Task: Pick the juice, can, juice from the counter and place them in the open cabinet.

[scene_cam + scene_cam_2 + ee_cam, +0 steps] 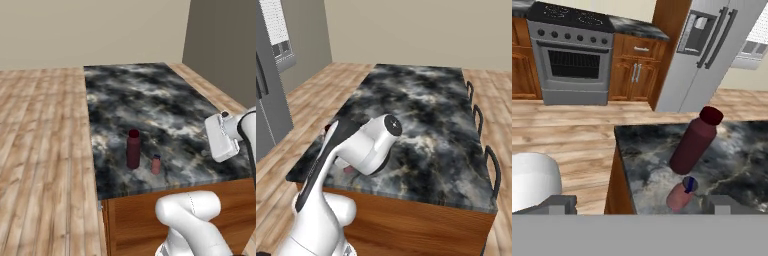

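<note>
My surface is polished marbled stone over a smooth wooden base. The maroon bottle looks matt plastic, the floor is wood planks, the fridge brushed metal.

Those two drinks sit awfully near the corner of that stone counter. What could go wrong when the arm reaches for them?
The small red can stands right beside the taller dark maroon bottle, so the open gripper closing on one might tip the other. Both stand near the marbled counter's edge, so a nudged one could fall onto the wooden floor.
</note>
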Motion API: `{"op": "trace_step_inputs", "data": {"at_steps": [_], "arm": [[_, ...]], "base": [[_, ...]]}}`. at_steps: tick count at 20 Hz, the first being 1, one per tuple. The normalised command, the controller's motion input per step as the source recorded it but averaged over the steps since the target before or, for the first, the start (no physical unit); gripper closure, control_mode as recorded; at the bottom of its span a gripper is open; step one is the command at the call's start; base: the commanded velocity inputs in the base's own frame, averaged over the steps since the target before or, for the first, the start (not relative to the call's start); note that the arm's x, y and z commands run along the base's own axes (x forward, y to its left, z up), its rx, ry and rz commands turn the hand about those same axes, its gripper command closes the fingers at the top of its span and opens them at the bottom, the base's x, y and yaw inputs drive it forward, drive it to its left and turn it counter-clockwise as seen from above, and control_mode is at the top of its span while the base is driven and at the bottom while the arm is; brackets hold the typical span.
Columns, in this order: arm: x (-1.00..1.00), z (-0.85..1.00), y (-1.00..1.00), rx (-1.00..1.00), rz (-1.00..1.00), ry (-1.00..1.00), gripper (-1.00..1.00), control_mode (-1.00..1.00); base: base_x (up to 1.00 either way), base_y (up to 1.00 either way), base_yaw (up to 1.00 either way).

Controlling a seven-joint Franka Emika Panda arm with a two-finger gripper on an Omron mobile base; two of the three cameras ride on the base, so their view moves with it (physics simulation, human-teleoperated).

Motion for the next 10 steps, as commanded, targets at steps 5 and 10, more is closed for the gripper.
{"op": "trace_step_inputs", "data": {"at_steps": [5, 10], "arm": [[0.2, -0.15, 0.02, 0.07, 0.0, 0.0, -1.0, -1.0], [0.19, -0.21, 0.04, 0.1, 0.0, 0.02, -1.0, -1.0]], "base": [[0.0, 0.0, 0.0], [0.0, 0.0, 0.0]]}}
